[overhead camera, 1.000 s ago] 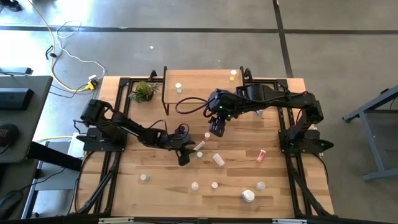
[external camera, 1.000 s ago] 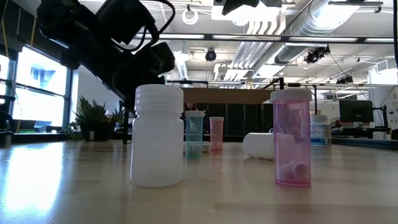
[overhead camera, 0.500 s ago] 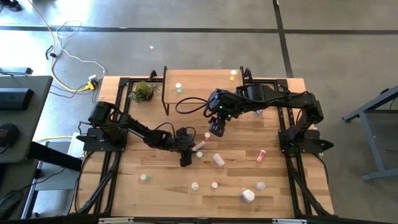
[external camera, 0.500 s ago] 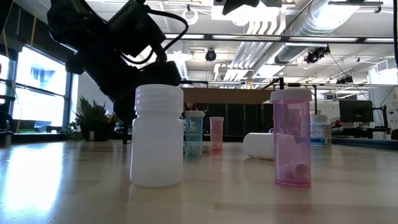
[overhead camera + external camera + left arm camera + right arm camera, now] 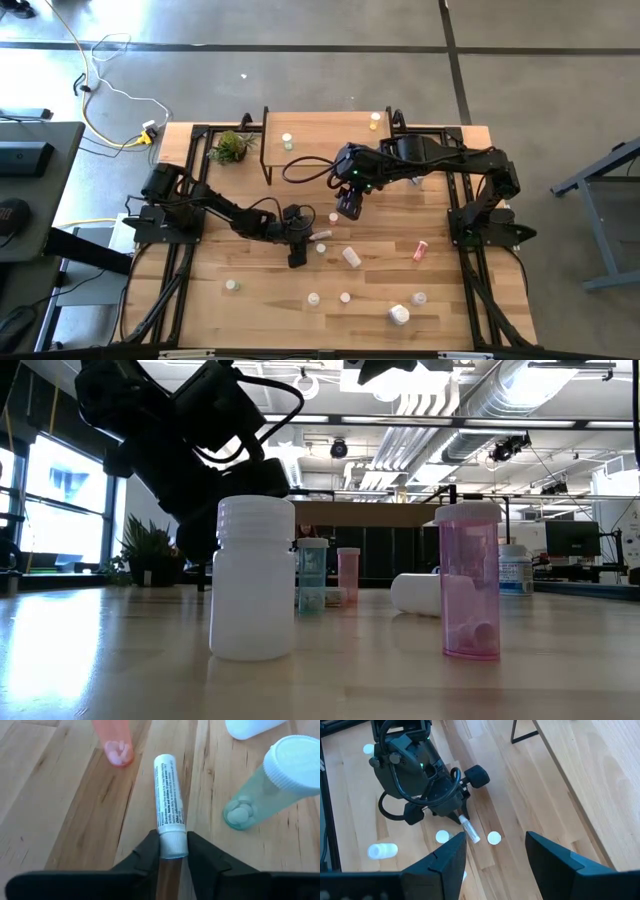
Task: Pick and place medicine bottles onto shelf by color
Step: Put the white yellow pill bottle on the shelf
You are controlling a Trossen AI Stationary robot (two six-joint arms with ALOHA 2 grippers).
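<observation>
Now the left gripper (image 5: 173, 851) has advanced and clamps the cap end of a white labelled tube bottle (image 5: 168, 805) lying mid-table; lift pending. Right gripper (image 5: 495, 851) waits open near the shelf (image 5: 320, 135).

Wooden table (image 5: 210, 300) — scattered medicine bottles (image 5: 345, 297), plant (image 5: 233, 146), and shelf (image 5: 330, 135) on it.

White printed tube (image 5: 169, 805); pink bottle (image 5: 470, 582); green-tinted bottle (image 5: 272, 785); white jar (image 5: 254, 579); light-wood tabletop (image 5: 60, 805); black fingers (image 5: 150, 855).
</observation>
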